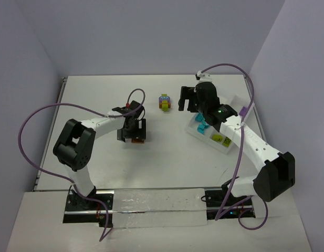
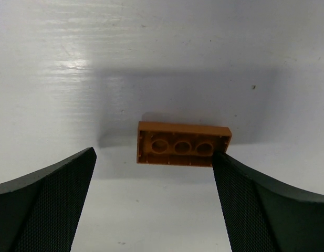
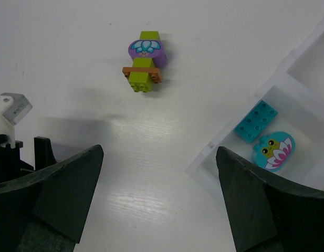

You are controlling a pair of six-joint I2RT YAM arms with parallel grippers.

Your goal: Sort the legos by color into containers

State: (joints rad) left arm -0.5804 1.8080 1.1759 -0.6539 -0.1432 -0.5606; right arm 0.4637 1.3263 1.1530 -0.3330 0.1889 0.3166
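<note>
An orange lego [image 2: 183, 144] lies on the table with its hollow underside facing the left wrist camera; in the top view it [image 1: 136, 140] peeks out under the left gripper. My left gripper [image 2: 154, 155] [image 1: 133, 135] is open around it, the right finger close to the brick's right end, the left finger well apart. A clump of lime green, purple and orange legos [image 3: 145, 60] [image 1: 164, 102] lies ahead of my right gripper [image 3: 159, 149] [image 1: 186, 102], which is open and empty. The white divided tray [image 3: 214, 152] [image 1: 231, 149] holds a cyan brick [image 3: 256, 121] and a cyan round piece [image 3: 274, 149].
A lime green or yellow piece [image 1: 219, 139] lies in a nearer tray compartment. The right arm reaches over the tray. Purple cables loop from both arms. Walls close in the table on the left, back and right.
</note>
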